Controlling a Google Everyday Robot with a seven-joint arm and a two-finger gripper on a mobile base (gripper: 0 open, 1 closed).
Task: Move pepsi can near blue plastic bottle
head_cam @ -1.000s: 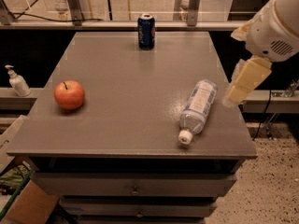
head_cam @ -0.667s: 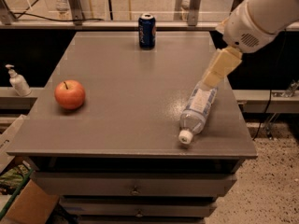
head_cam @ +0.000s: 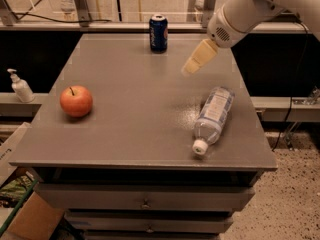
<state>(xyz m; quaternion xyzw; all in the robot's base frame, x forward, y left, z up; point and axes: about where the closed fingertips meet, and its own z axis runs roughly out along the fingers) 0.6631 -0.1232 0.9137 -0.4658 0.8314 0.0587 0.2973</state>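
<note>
**While the arm closes in, the can waits untouched**

As the last second passed, the cream-coloured gripper on the white robot arm swung in from the 3 o'clock edge of the grey table. It crossed above the bottle and now hangs over the tabletop at about 1 o'clock. Whether the claw is spread or pressed together cannot be told, and it carries nothing.

Nothing else has shifted. The small dark blue pepsi can with a silver top stands upright at 12 o'clock by the far edge, at roughly 11 o'clock from the gripper and apart from it. The clear blue plastic bottle with a white screw cap lies on its side at 4 o'clock, cap toward the near edge and well apart from the can. The move is therefore not begun; the arm looks to be on its approach to the can.

The can shows pale lettering on blue, too small to read with certainty. The bottle's pale blue-and-white label carries print that cannot be made out. A round red apple sits at 9 o'clock, and a small white pump dispenser stands off the table beyond it.
</note>
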